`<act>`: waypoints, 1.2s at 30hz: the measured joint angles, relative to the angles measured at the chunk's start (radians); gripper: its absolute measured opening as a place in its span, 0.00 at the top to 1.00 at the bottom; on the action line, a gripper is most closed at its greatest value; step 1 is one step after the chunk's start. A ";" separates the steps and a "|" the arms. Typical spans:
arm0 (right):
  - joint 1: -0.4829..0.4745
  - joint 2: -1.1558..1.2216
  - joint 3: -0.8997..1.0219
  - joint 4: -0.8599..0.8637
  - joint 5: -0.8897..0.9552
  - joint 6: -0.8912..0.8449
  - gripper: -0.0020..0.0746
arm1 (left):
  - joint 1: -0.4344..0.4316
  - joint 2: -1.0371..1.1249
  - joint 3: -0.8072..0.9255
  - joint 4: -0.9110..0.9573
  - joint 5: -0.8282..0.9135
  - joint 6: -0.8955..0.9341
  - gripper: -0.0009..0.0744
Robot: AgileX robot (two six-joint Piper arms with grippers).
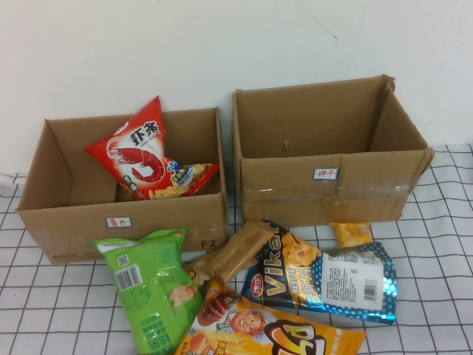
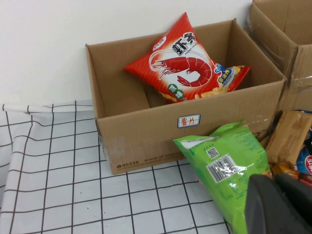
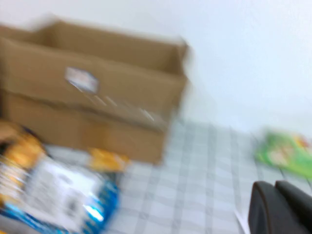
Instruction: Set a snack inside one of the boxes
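On the checked tablecloth sit two open brown cardboard boxes side by side against the white wall. Left cardboard box has a red shrimp-cracker bag leaning up inside it toward the far side, with its orange and blue printed lower end on the right. Right cardboard box is the bigger one — no snack shows inside it from the high camera, just bare walls.

Rest of the snacks are piled on the table just in front of the boxes: a bright green chip bag on the left, its top edge touching the left box's front wall; a long brown wrapped bar lying diagonally next to it; a blue and silver Vika chip bag to the right, with a small orange packet at its far edge near the right box; and a yellow-orange bag with a cartoon face nearest the camera.

Neither arm shows up in the high view. The left gripper only appears as a dark edge in its own wrist camera, near the green bag — it's clenched shut on nothing. The right gripper is clenched shut on nothing too, hanging over the tablecloth right of the big box.
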 joint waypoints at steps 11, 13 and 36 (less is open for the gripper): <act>-0.130 -0.045 0.029 -0.021 0.147 0.066 0.97 | 0.000 0.000 0.000 0.000 0.000 0.000 0.99; -0.130 -0.049 0.029 -0.020 0.188 0.068 0.97 | 0.000 0.000 0.000 0.000 0.000 0.000 0.99; -0.130 -0.049 0.029 -0.019 0.197 0.073 0.97 | 0.000 0.000 0.000 -0.002 0.000 0.000 0.99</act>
